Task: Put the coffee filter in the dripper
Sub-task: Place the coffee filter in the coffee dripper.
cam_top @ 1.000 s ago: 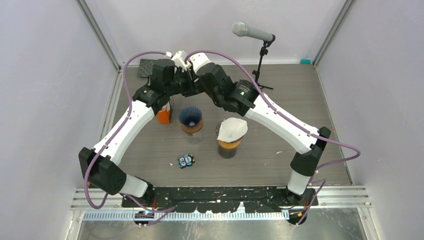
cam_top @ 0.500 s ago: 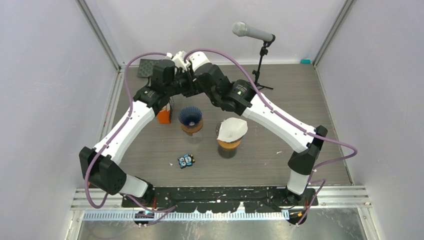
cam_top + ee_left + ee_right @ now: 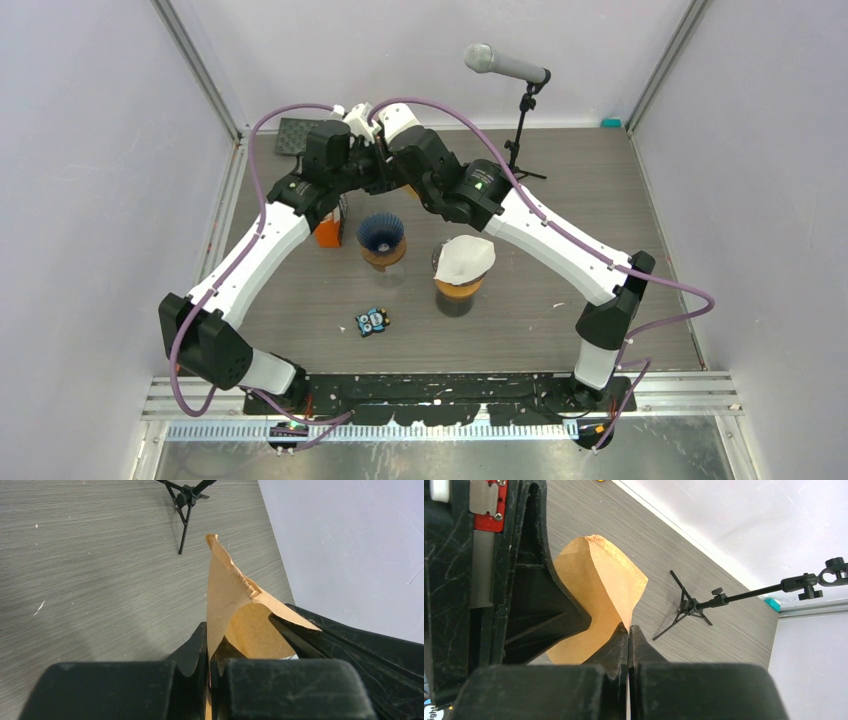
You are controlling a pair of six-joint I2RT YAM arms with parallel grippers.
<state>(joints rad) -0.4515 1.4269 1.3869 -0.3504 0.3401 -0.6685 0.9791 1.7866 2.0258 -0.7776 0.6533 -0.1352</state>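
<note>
Left wrist view has the left claw shut tight on a plain edge of a brown paper filter. The right wrist view shows the right claw likewise pinched closed on an edge of the same sheet. Both hold it in the air over the far part of the table, well behind the dripper. Two grips on one sheet suggest the layers are being drawn apart so the flat fold opens into a cone before it goes down.

The paper is thin, matte and tan, with a crimped seam along one side, and it bows outward between the two grips. It looks limp and easy to tear if pulled hard.

From above, the dripper is a dark blue ribbed funnel on a brownish base, and its mouth is bare. Just to its right, a second cup already carries a white filter. A black microphone stand sits farther back on the grey wood-grain surface.
</note>
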